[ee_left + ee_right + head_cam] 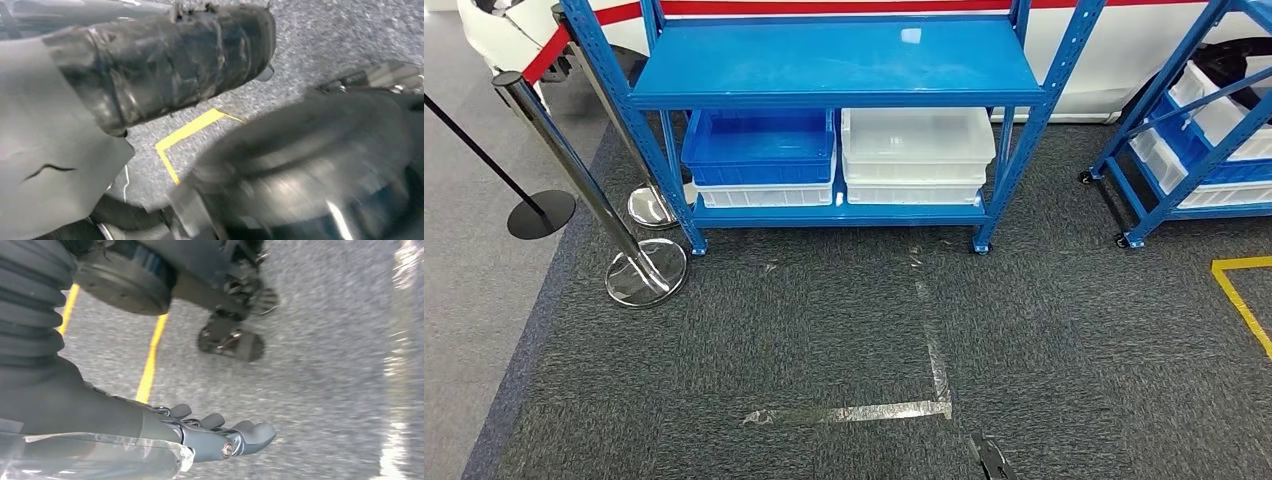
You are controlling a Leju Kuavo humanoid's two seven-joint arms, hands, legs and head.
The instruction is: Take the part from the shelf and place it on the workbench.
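The robot stands facing the blue shelf (839, 75), which fills the upper middle of the head view, so the step in hand looks like the approach, before any reach. The part itself cannot be made out: the upper deck appears bare, and on the lower deck sit a blue bin (759, 145) on a white one and a stack of white bins, whose contents are not clear from here. In the right wrist view the right hand (210, 432) hangs over the grey carpet (824, 330), fingers loosely extended and holding nothing. The left hand (165, 62) shows as a dark blurred mass, its state impossible to judge. Next, the robot probably must close in and raise an arm toward the bins.
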